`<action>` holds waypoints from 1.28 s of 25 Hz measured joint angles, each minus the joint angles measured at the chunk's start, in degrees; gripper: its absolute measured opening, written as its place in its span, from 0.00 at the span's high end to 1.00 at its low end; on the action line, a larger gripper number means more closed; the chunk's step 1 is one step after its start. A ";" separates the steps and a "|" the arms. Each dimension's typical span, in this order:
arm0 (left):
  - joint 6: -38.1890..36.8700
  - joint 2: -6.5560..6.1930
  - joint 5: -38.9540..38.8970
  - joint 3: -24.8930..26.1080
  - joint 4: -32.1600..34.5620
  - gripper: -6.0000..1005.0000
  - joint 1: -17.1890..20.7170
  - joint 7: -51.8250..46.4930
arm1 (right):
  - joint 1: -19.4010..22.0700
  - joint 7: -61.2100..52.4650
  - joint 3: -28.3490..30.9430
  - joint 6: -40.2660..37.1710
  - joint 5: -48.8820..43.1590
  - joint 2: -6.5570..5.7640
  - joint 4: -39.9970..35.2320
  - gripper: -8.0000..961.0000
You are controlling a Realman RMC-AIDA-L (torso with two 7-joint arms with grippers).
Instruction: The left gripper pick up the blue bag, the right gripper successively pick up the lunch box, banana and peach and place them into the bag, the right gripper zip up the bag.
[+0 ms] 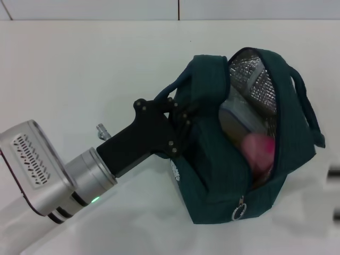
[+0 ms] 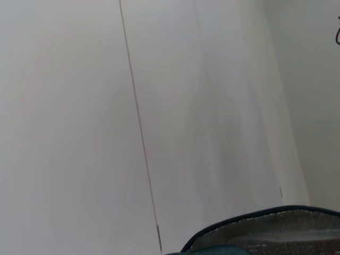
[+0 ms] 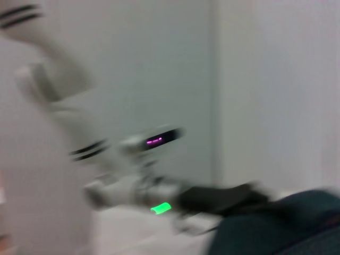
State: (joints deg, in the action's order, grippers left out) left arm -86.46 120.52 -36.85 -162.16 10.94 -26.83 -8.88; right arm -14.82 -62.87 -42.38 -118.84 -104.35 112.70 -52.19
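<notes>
A plain white bench (image 1: 79, 69) fills most of the head view. Behind it rises a pale wall (image 1: 106, 8) with one thin vertical seam (image 1: 178, 9). Lighting is soft and even.

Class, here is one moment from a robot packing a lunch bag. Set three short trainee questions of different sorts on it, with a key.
1. True or false: the bag is zipped shut.
2. Which gripper holds the bag's edge? A) left B) right
3. Fill in: the lining inside the bag is ____ foil.

Key
1. False: it gapes open, a pink item showing inside.
2. A: the left gripper clamps its side; the right gripper just shows at the head view's right edge.
3. Silver.
</notes>
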 joint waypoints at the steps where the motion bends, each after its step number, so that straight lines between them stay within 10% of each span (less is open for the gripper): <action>1: 0.00 0.00 0.03 0.00 0.19 0.94 -0.10 0.00 | -0.69 -0.40 -1.23 -1.41 -3.10 0.09 -0.01 0.41; 16: 1.47 -0.03 0.35 -0.14 1.45 0.94 -1.51 0.01 | -13.02 -4.95 -10.89 18.25 -12.65 3.20 19.63 0.42; 32: 1.47 -0.09 0.38 0.01 1.26 0.94 -1.65 0.01 | -13.96 -6.19 -29.53 28.64 -0.44 3.50 20.93 0.43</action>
State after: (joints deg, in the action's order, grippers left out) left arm -84.98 120.43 -36.47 -162.15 12.20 -28.47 -8.87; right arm -28.78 -69.06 -71.92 -90.21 -104.79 116.20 -31.25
